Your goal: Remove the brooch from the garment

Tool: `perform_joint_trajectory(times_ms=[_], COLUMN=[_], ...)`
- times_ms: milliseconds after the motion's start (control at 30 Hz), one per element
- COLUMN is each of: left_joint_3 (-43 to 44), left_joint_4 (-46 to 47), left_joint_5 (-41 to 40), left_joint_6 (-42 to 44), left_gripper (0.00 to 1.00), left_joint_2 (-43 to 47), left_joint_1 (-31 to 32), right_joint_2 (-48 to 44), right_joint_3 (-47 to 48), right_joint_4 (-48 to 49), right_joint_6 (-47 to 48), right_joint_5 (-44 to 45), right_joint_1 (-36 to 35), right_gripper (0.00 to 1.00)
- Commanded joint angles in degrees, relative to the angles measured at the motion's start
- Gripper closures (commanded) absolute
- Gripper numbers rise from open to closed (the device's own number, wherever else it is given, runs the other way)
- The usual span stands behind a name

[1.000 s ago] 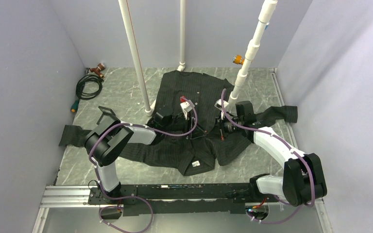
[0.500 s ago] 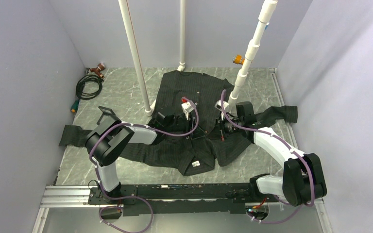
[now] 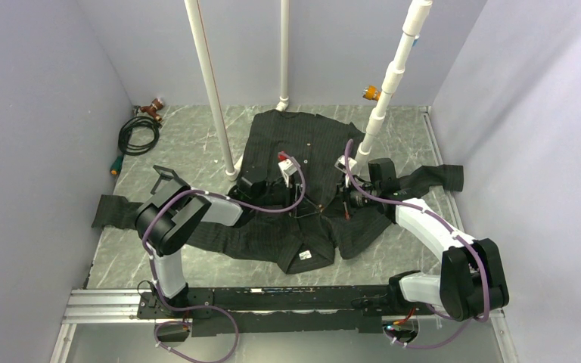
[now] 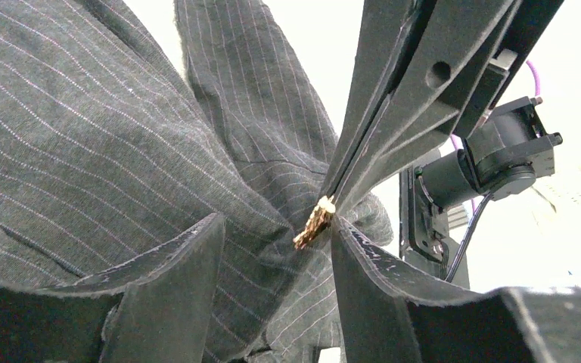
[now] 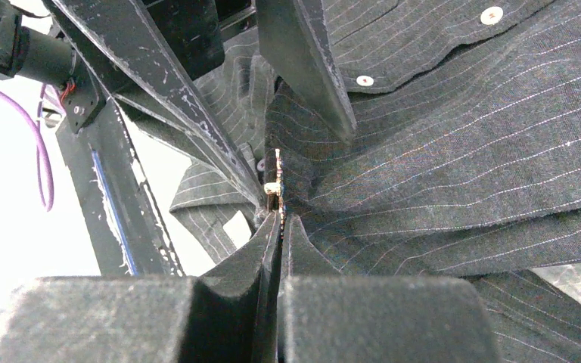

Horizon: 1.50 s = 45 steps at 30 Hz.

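Note:
The garment [image 3: 302, 140], a black pinstriped shirt, lies spread on the table, bunched at its middle where both grippers meet. In the left wrist view the brooch [image 4: 315, 222] glints gold on a peak of tented fabric [image 4: 121, 151]. My right gripper [image 5: 281, 219] is shut on the brooch [image 5: 274, 175], which sticks out just past its tips. My left gripper [image 4: 276, 227] straddles the fabric fold right beside the brooch, with cloth filling the gap between its fingers [image 4: 174, 280]. From above, the brooch shows as a small gold spot between the left gripper [image 3: 312, 203] and right gripper [image 3: 334, 203].
White pipes [image 3: 212, 91] [image 3: 283, 53] [image 3: 389, 76] stand at the back, one close behind the right gripper. A coiled black cable [image 3: 140, 136] lies at the back left. White buttons [image 5: 491, 14] dot the shirt. Grey walls close in on both sides.
My left wrist has shifted slightly back and to the left. The right arm has barely moved, and both grippers stay together at the shirt's middle.

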<state>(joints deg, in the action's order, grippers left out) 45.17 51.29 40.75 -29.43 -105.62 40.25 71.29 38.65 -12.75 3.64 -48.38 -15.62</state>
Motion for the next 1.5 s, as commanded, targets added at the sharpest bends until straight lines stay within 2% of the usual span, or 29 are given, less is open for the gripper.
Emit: perform_joint_trajectory(times_ms=[0, 133, 333, 833, 1133, 1300, 1467], left_joint_3=[-2.16, -2.71, -3.67, -1.06, 0.98, 1.16, 0.28], left_joint_4=[5.52, 7.17, 7.73, 3.63, 4.57, 3.66, 5.17], left_joint_5=[2.64, 4.12, 5.00, -0.29, 1.28, 0.61, 1.10], left_joint_6=[-0.44, 0.57, 3.66, -0.53, -3.50, -3.37, -3.34], left_gripper=[0.40, 0.41, 0.47, 0.52, 0.56, 0.63, 0.63], left_joint_2=[-0.36, 0.89, 2.50, 2.51, 0.42, -0.32, -0.80], left_joint_1=[-1.84, -1.87, -1.93, 0.53, 0.62, 0.79, 0.75], right_joint_2=[-0.45, -0.44, -0.69, 0.32, 0.73, 0.46, 0.65], right_joint_3=[0.37, 0.35, 0.19, 0.77, 1.24, 1.25, 1.34], right_joint_4=[1.87, 2.01, 2.23, 3.97, 3.14, 3.17, 3.00], right_joint_6=[0.73, 0.92, 1.36, -5.03, -5.16, -5.13, -5.03], right_joint_5=[-2.51, -2.16, -2.58, 2.17, 5.81, 5.52, 5.22], right_joint_1=[0.48, 0.49, 0.45, -0.24, -2.25, -2.49, -2.49], right_gripper=[1.00, 1.00, 1.00, 1.00, 1.00, 1.00, 1.00])
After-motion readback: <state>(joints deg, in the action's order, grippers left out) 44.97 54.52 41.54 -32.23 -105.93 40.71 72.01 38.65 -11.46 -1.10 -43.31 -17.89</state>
